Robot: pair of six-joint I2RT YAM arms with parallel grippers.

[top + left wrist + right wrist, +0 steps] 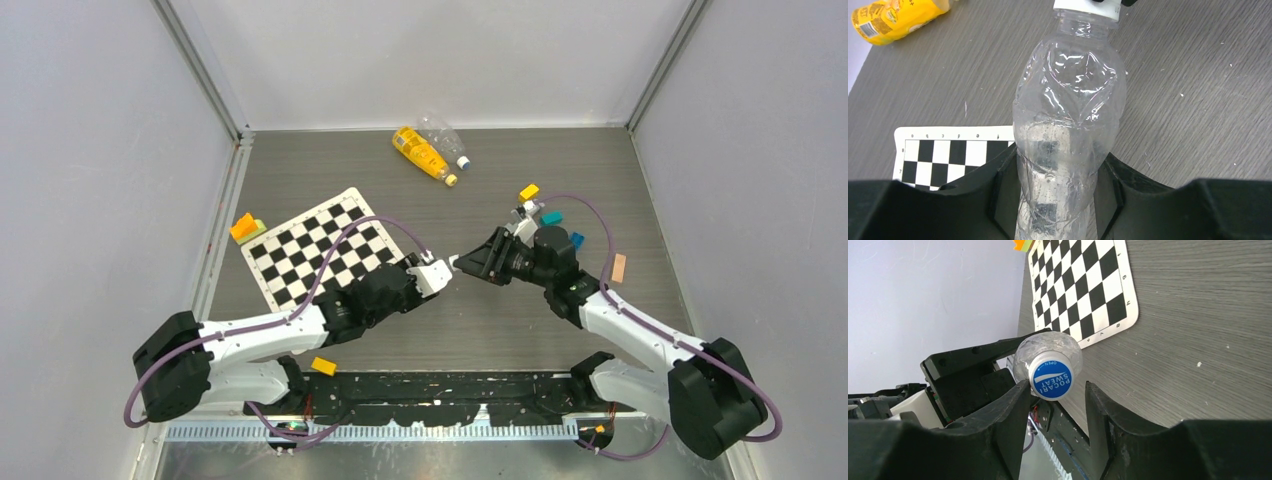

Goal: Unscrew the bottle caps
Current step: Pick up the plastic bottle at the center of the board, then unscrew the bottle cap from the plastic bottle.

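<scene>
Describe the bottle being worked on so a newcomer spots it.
Find the checkerboard; look just off its right corner. There the left fingers clamp a clear bottle, blue cap between the right fingers, held aloft unlike the yellow bottle and second clear bottle lying at the far edge.

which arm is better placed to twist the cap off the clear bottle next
Right. The right gripper is open with the cap between its fingers, facing it end-on. The left gripper is shut on the clear bottle, so it is busy steadying it.
</scene>
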